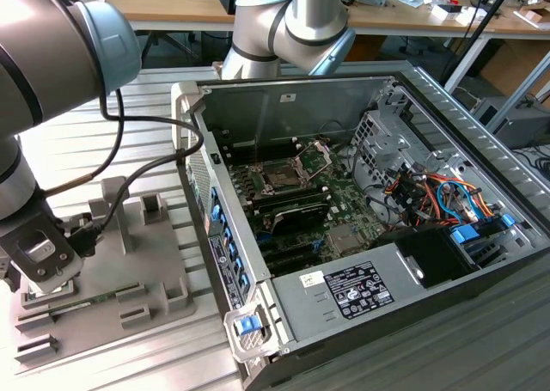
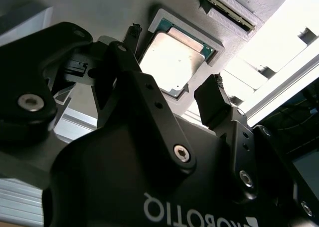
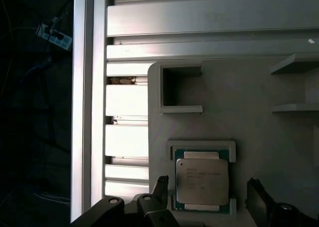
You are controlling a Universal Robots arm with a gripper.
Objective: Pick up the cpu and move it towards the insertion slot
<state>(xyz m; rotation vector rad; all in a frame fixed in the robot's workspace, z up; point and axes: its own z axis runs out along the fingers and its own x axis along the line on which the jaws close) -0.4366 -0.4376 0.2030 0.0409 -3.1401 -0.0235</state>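
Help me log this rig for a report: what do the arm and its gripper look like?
The arm is silver-grey tubing with pale blue-grey joint caps; a black cable trails beside it. The gripper is matte black, with two jointed linkage fingers, silver screw heads and white lettering on its body.

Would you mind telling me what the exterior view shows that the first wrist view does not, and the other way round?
The exterior view adds the open computer case, its motherboard with the insertion slot, and the arm reaching down at that view's left. The first wrist view adds the cpu lying flat in its tray recess, with gaps between it and the fingertips on either side. Both show the open gripper, the grey fixture tray and the slatted aluminium table.
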